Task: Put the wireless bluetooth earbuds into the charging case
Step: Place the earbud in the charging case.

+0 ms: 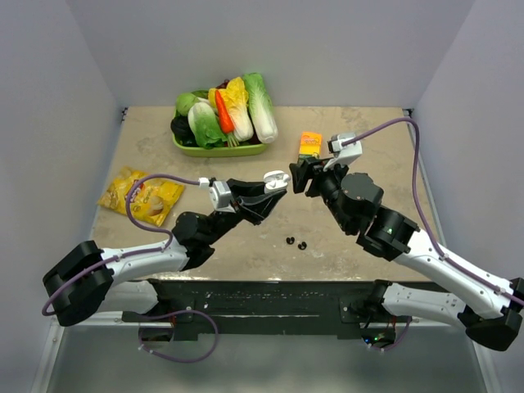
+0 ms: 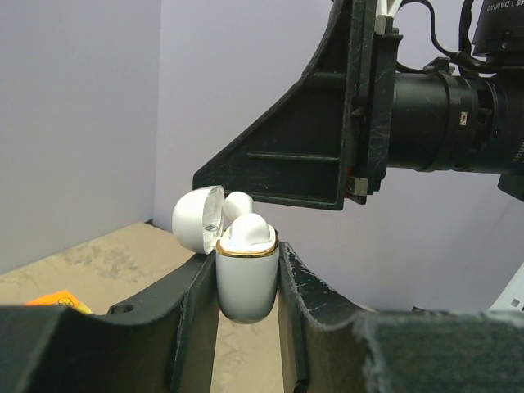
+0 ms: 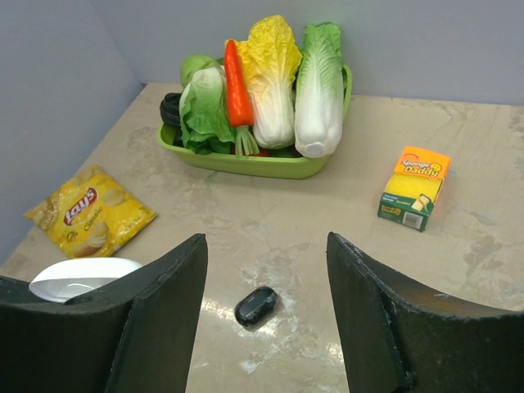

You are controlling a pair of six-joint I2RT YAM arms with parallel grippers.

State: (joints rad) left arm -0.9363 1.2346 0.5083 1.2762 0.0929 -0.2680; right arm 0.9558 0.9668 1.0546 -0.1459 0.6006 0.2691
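The white charging case (image 2: 244, 282) is held upright in my left gripper (image 2: 246, 266), which is shut on its body, with the lid (image 2: 196, 219) swung open to the left. One white earbud (image 2: 248, 231) sits in the case's mouth and another white earbud (image 2: 237, 203) shows just behind it. In the top view the case (image 1: 276, 177) hangs above the table's middle, between my left gripper (image 1: 273, 187) and my right gripper (image 1: 295, 178). The right gripper (image 3: 266, 254) is open and holds nothing. Two black earbuds (image 1: 290, 241) (image 1: 302, 245) lie on the table nearer the arms.
A small dark oval piece (image 3: 256, 305) lies on the table below the right jaws. A green basket of vegetables (image 1: 219, 147) stands at the back, a sponge packet (image 1: 309, 144) to its right and a yellow crisp bag (image 1: 141, 196) at the left.
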